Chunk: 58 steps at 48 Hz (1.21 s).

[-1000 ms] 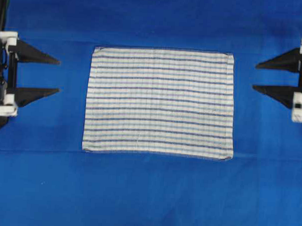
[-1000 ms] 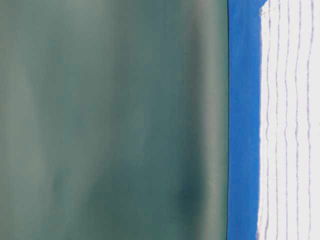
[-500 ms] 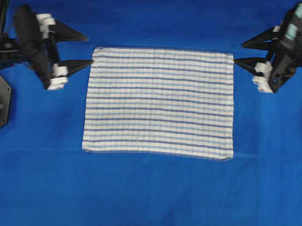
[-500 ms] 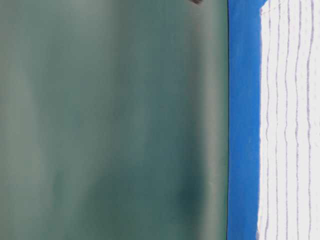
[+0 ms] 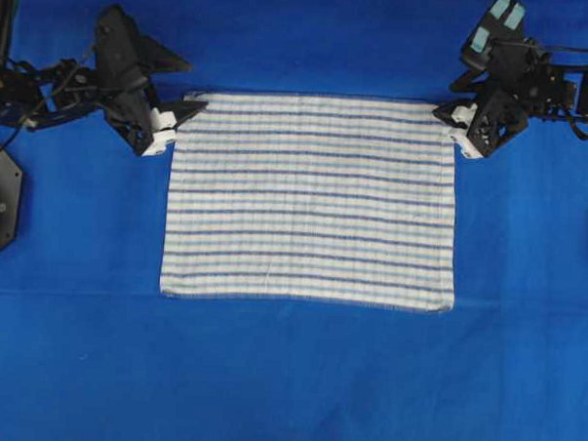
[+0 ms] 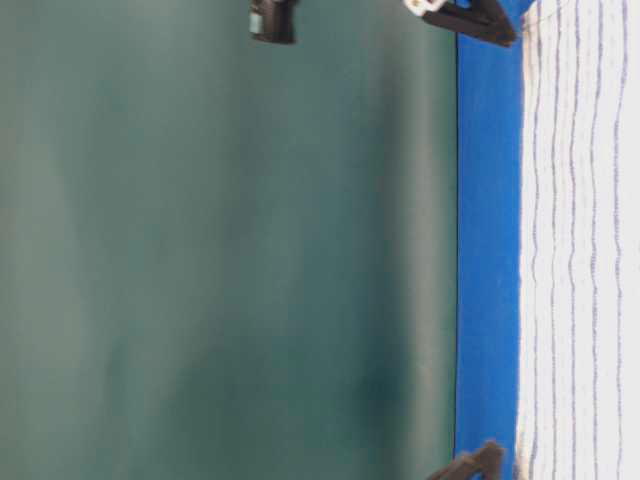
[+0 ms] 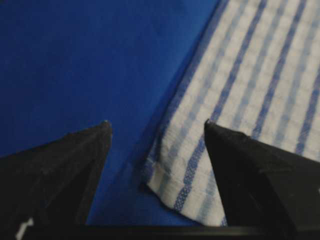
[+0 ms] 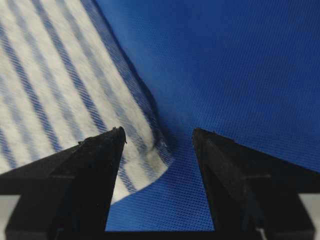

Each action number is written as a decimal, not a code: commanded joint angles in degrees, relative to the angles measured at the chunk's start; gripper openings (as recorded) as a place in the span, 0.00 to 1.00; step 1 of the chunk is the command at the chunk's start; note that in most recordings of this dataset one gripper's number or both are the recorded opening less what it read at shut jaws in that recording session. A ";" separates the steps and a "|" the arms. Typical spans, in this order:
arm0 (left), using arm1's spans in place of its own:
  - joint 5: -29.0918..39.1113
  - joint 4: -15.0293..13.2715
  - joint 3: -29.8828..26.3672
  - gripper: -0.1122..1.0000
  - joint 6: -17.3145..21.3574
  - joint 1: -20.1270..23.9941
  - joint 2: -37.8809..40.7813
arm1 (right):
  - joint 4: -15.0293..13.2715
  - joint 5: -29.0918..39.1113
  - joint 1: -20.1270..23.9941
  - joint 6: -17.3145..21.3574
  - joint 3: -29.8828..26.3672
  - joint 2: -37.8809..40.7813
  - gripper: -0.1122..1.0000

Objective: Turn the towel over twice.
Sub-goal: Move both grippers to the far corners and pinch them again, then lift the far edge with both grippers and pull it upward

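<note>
Overhead: towel [image 5: 311, 199] lies flat on the blue cloth [image 5: 287, 376], stripes running across the view. Left gripper [image 5: 176, 118] sits at the towel's far left corner, right gripper [image 5: 452, 125] at the far right corner. Both are angled in toward the towel; their jaw gap is hard to read from up here.

Table-level: the towel [image 6: 580, 240] lies flat on the cloth [image 6: 487, 250]. One dark fingertip pair pokes in at each end of the towel's near edge, just above the cloth. I can't tell which arm is which from this view.

Left wrist: left gripper [image 7: 157, 127] has its jaws spread wide, nothing between them pinched. The towel [image 7: 250, 90] corner lies in the gap, nearer one finger [image 7: 245, 170], which overlaps the towel's edge in the picture. The other finger is over bare cloth [image 7: 75, 60]. The corner's tip curls up slightly.

Right wrist: right gripper [image 8: 159, 131] is also spread wide and grips nothing. The towel [image 8: 55, 80] corner lies between the fingers [image 8: 90, 175], partly under one of them. The other finger is over bare cloth [image 8: 225, 60]. Can't tell contact with the towel for either gripper.
</note>
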 commanded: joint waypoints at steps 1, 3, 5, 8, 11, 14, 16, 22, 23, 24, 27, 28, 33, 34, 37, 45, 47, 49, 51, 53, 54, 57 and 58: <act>-0.79 0.00 -1.58 0.73 0.00 0.26 2.11 | -0.09 -0.62 -0.70 -0.09 -1.05 0.97 0.68; -0.79 0.00 -1.93 0.73 0.00 0.53 3.34 | -0.09 -0.62 -0.79 -0.09 -0.97 1.32 0.68; -0.79 0.00 -2.29 0.72 0.00 0.62 4.31 | -0.09 -0.62 -0.70 -0.09 -0.88 1.49 0.68; -0.70 0.00 -2.72 0.70 0.00 0.79 5.54 | -0.09 -0.53 -0.79 -0.09 -0.79 1.58 0.66; -0.09 -0.09 -2.99 0.63 0.09 0.88 6.15 | -0.09 -0.35 -0.70 -0.09 -0.70 1.58 0.63; 0.97 0.00 -3.25 0.51 0.09 0.88 6.33 | -0.09 -0.26 -0.70 -0.26 -0.62 1.58 0.57; 1.76 0.00 -3.43 0.41 0.18 0.88 6.42 | -0.09 -0.26 -0.70 -0.35 -0.62 1.58 0.48; 3.69 0.00 -3.78 0.15 0.18 0.97 6.42 | -0.53 -0.53 -0.70 -0.35 -0.53 1.49 0.16; 3.87 0.00 -3.87 0.12 0.18 0.88 6.50 | -0.53 -0.53 -0.70 -0.35 -0.53 1.49 0.14; 3.96 0.00 -3.78 0.11 0.18 0.97 6.50 | -0.53 -0.53 -0.70 -0.44 -0.53 1.58 0.14; 4.66 0.00 -3.78 0.11 0.18 0.88 6.42 | -0.44 -0.62 -0.70 -0.35 -0.62 1.49 0.14; 4.92 0.00 -3.78 0.11 0.09 0.88 6.42 | -0.44 -0.62 -0.70 -0.35 -0.62 1.49 0.14; 6.06 0.00 -3.69 0.11 0.09 0.88 6.06 | -0.44 -0.62 -0.70 -0.35 -0.88 1.32 0.14; 6.15 0.00 -3.60 0.11 0.09 0.88 5.89 | -0.44 -0.62 -0.70 -0.35 -0.97 1.32 0.14; 6.50 0.00 -3.52 0.11 0.09 0.88 5.01 | -0.44 -0.53 -0.97 -0.35 -1.23 0.70 0.14; 7.82 0.00 -4.13 0.11 0.26 1.49 0.00 | -0.53 0.00 -3.16 -0.35 -2.37 -2.72 0.14; 8.53 0.00 -4.57 0.11 0.44 2.20 -1.32 | -0.53 0.26 -3.96 -0.44 -2.72 -3.87 0.14; 9.49 0.00 -5.19 0.11 0.97 3.25 -3.08 | -0.62 0.79 -4.83 -0.44 -3.25 -5.01 0.14; 10.37 0.00 -5.80 0.11 1.76 4.13 -4.48 | -0.70 1.58 -5.98 -0.53 -3.87 -6.59 0.14; 11.16 0.00 -6.50 0.11 2.72 5.01 -5.71 | -0.97 2.29 -6.94 -0.62 -4.48 -7.82 0.14; 11.69 -0.09 -6.94 0.11 3.25 5.36 -6.33 | -1.23 2.64 -7.38 -0.70 -4.75 -8.44 0.14; 13.36 0.00 -8.70 0.11 5.27 6.77 -8.53 | -1.93 3.87 -8.53 -0.88 -5.80 -10.28 0.14; 13.80 0.00 -9.23 0.11 5.71 7.12 -9.14 | -2.20 4.31 -8.88 -0.88 -6.24 -10.99 0.14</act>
